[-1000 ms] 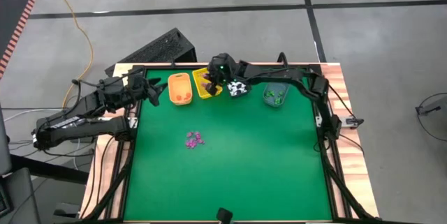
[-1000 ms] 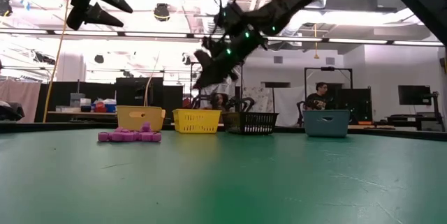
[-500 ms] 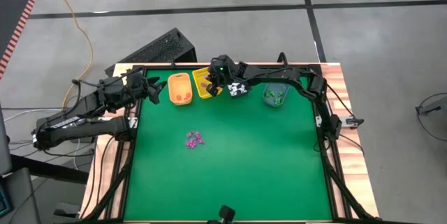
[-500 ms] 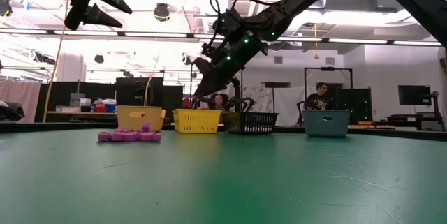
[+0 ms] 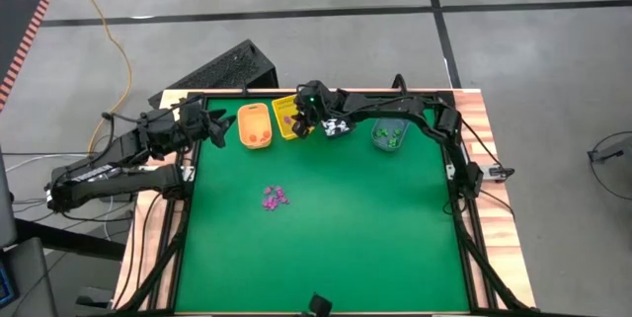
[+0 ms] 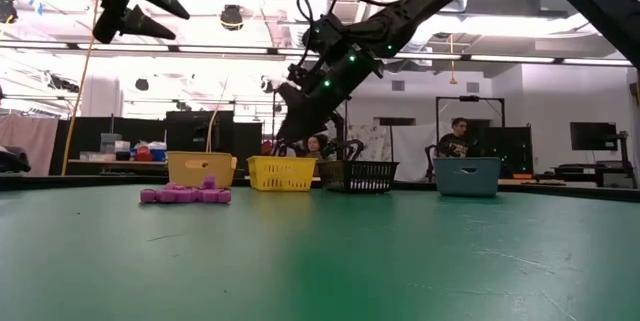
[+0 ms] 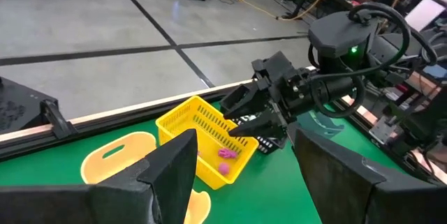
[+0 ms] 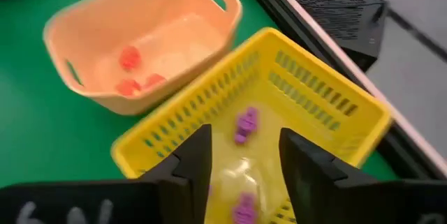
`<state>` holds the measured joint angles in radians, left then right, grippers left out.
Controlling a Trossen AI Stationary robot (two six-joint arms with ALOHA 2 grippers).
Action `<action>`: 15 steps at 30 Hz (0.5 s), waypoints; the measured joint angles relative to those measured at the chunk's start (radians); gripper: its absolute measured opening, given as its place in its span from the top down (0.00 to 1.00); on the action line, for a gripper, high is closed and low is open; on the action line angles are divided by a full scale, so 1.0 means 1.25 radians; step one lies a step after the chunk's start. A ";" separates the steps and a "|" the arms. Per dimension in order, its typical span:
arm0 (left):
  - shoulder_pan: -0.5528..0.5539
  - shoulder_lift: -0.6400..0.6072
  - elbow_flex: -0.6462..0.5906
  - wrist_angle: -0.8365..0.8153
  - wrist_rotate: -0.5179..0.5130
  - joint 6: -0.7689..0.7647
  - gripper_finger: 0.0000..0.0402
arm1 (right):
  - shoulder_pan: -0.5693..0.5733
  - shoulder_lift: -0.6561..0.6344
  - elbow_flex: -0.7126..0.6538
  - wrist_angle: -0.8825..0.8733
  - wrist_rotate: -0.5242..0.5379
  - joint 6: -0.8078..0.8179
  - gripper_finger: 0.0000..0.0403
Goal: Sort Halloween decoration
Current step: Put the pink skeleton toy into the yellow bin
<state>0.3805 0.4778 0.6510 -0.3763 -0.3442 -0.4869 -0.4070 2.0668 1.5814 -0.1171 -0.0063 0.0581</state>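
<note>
The right gripper (image 5: 296,119) hangs over the yellow basket (image 5: 287,118) at the far edge of the table; its two fingers (image 8: 188,160) stand apart, and I can see nothing between them. In the left wrist view this gripper (image 7: 246,114) shows its jaws open above the rim of the yellow basket (image 7: 202,140). The left gripper (image 5: 219,131) waits over the left side of the table, near the orange bin (image 5: 255,125), with its fingers (image 7: 171,175) spread and empty. The green table (image 5: 326,238) carries four small bins in one row along the far edge: the orange bin, the yellow basket just beside it, then a black basket (image 5: 337,126) with white pieces inside, and a blue-grey bin (image 5: 387,135) with green pieces inside. In the low view the same row shows as the orange bin (image 6: 200,169), the yellow basket (image 6: 282,173), the black basket (image 6: 358,175) and the blue-grey bin (image 6: 467,176). A small heap of purple trinkets (image 5: 275,198) lies on the open cloth, well apart from the bins. More purple trinkets (image 8: 244,124) lie inside the yellow basket (image 8: 328,105), and a few orange trinkets (image 8: 130,58) lie in the orange bin (image 8: 147,21). A person (image 6: 459,141) sits in the room far behind the table.
</note>
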 joint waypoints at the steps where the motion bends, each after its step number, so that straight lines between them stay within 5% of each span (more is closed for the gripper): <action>1: 0.000 0.000 0.000 0.000 0.006 0.000 0.42 | 0.000 0.000 0.005 0.000 -0.008 0.013 0.59; 15: 0.000 0.000 0.000 -0.001 0.015 0.009 0.42 | 0.081 0.000 0.071 0.034 -0.041 0.153 0.58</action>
<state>0.3805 0.4775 0.6510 -0.3771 -0.3256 -0.4759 -0.3055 2.0663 1.6707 -0.0750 -0.0578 0.2495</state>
